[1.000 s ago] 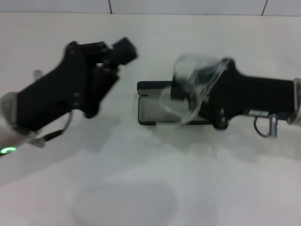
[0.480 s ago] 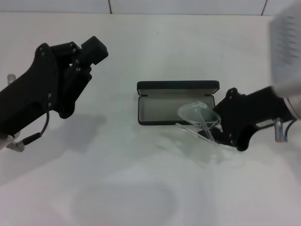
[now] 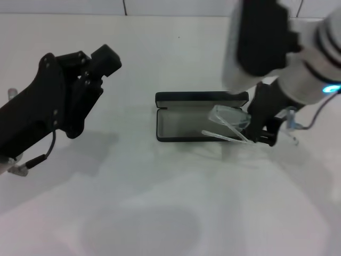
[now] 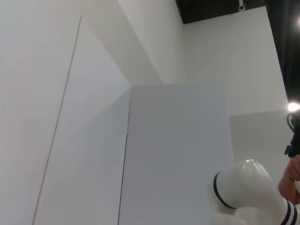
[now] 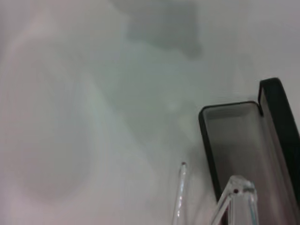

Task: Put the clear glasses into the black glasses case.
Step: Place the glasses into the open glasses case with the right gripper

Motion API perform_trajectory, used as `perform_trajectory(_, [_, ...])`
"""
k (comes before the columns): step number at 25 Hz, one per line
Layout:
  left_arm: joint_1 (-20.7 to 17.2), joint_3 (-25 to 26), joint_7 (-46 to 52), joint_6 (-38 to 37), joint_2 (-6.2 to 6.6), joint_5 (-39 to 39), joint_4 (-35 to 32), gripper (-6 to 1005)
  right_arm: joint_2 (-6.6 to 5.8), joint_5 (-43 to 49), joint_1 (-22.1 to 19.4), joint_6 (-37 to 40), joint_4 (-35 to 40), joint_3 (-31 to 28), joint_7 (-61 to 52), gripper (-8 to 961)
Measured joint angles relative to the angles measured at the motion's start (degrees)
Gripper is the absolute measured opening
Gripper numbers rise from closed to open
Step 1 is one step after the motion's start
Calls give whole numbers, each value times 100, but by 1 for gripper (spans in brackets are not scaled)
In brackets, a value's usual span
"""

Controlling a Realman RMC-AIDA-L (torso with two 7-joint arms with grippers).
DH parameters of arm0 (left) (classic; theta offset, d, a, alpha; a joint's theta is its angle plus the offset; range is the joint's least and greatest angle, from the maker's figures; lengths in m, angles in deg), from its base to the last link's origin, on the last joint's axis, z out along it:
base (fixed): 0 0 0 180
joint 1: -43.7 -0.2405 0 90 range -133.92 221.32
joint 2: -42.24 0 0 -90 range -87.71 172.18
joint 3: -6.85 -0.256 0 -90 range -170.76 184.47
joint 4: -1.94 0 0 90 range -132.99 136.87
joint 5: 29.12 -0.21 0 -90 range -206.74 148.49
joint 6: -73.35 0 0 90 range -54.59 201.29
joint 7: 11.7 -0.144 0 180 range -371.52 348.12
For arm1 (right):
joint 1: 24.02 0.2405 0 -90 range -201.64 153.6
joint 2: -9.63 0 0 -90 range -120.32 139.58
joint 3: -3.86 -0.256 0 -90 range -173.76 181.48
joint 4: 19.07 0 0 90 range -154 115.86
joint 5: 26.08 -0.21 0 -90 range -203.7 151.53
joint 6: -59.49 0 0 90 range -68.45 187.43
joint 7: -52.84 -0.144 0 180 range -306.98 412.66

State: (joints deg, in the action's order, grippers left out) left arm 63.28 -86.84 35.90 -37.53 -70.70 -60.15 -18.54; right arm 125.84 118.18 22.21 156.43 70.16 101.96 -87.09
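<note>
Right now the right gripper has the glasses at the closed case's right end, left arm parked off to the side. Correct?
Not quite: the case is open, its grey lining showing in the head view. The rest holds: the right gripper has the glasses at its right end, and the left gripper is parked off to the left.

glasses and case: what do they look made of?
Clear glasses: likely transparent plastic, glossy; the table shows through the lens and thin arms, with pale highlights along the edges. Black glasses case: matte black shell, probably hard plastic or covered board, hardly reflecting; the inside looks grey and dull, perhaps fabric lining. The right gripper is at the glasses.
</note>
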Motion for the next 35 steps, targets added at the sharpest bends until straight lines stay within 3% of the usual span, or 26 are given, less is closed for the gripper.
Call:
perform_trajectory(6, [-58, 0, -4, -13, 3, 0, 0, 33, 4, 354, 568, -666, -686, 811, -226, 114])
perform_trajectory(10, [-86, 0, -5, -15, -4, 0, 0, 33, 3, 376, 720, -1036, -989, 1141, -254, 114])
perform_trajectory(28, [-288, 0, -84, -101, -9, 0, 0, 33, -1, 391, 564, -1417, -998, 1612, -346, 114])
perform_trajectory(35, [-280, 1, -86, -101, -9, 0, 9, 33, -1, 813, 593, -1649, -987, 1986, -557, 113])
